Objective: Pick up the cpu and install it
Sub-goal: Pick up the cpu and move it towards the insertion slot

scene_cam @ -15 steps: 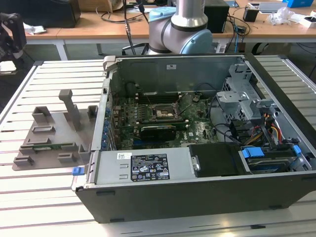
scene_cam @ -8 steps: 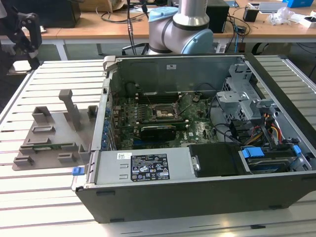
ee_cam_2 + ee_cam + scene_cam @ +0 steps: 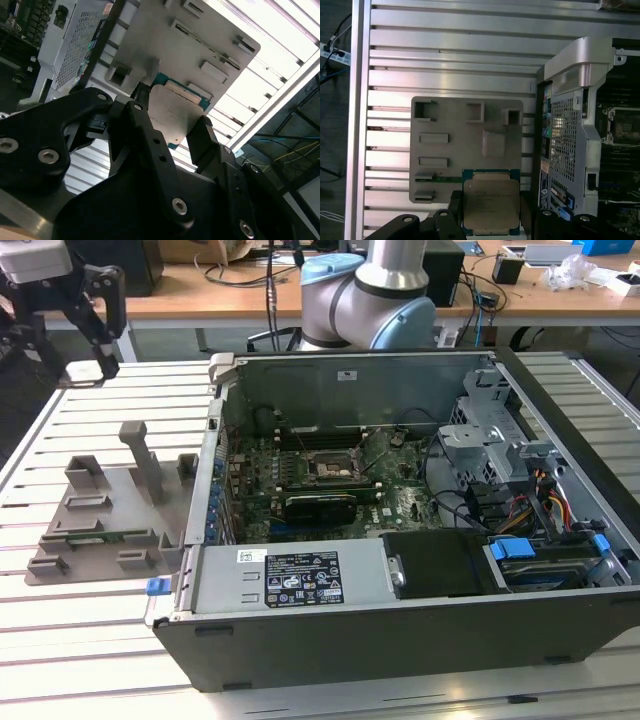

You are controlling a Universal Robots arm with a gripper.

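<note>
Well, the gripper hangs above the slatted table at the exterior view's left, near the one grey fixture, which has bare slats on three sides (on the fourth, the case wall stands just beside its edge). Its two fingers are closed narrowly on opposite edges of the one cpu, held clear of the fixture. One open computer case holds the motherboard; its dark socket lies in the middle, well apart from the cpu.
</note>
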